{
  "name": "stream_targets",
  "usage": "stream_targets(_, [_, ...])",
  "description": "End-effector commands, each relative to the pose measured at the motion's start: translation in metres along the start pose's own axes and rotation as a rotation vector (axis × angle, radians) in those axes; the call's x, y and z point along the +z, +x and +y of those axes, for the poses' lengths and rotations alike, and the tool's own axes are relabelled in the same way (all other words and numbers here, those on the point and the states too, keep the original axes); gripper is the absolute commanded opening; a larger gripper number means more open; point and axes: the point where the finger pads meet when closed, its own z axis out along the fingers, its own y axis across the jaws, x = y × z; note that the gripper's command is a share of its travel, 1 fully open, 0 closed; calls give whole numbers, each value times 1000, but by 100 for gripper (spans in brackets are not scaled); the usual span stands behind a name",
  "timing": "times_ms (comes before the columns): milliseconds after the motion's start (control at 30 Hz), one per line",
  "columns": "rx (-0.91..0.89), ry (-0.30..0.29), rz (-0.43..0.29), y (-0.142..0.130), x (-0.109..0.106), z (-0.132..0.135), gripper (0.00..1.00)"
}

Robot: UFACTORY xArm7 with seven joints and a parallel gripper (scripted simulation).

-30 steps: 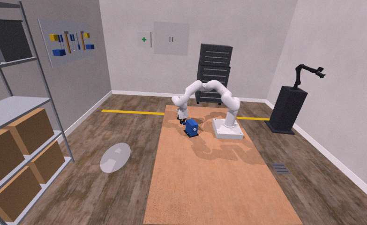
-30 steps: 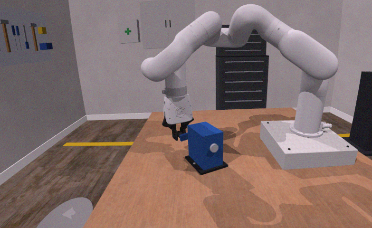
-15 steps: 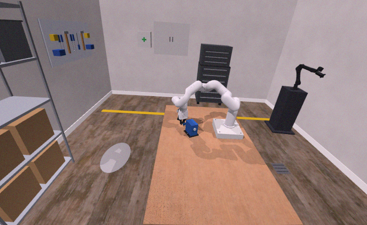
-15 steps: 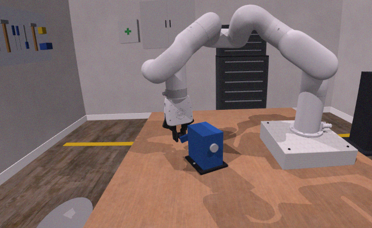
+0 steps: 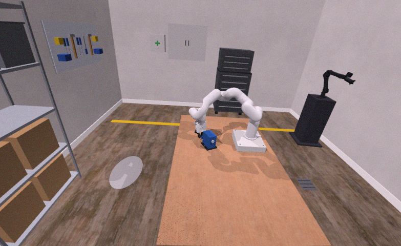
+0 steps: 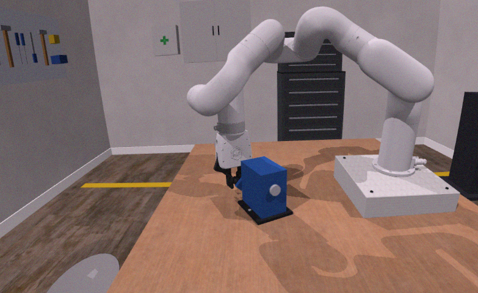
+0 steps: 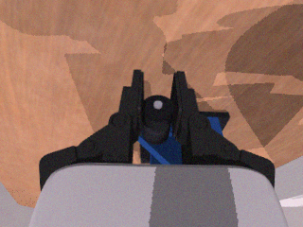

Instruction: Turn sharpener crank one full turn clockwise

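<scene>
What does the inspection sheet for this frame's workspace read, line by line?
Surface: wooden table, patchy shadows.
Job's things: blue pencil sharpener on its black base; dark crank knob on its far side.
Clutter: nothing seen on the table.
Grippers: tool shut on the knob, fingers either side.
Cables: nothing seen.
Surroundings: arm's white pedestal, drawer cabinet, shelf rack with boxes, second dark arm on a stand.

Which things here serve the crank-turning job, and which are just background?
Job:
- blue box-shaped pencil sharpener on its black base
- dark round crank knob
- black pincer, shut on that knob
- wooden table

Background:
- grey metal shelf rack with brown boxes
- dark drawer cabinet
- wall tool board
</scene>
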Motion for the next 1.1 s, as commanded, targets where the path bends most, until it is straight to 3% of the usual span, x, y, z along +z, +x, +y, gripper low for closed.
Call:
stream_targets(0, [0, 3, 2, 0, 5, 7, 0])
stream_targets(1067, [0, 3, 2, 1, 12, 41, 0])
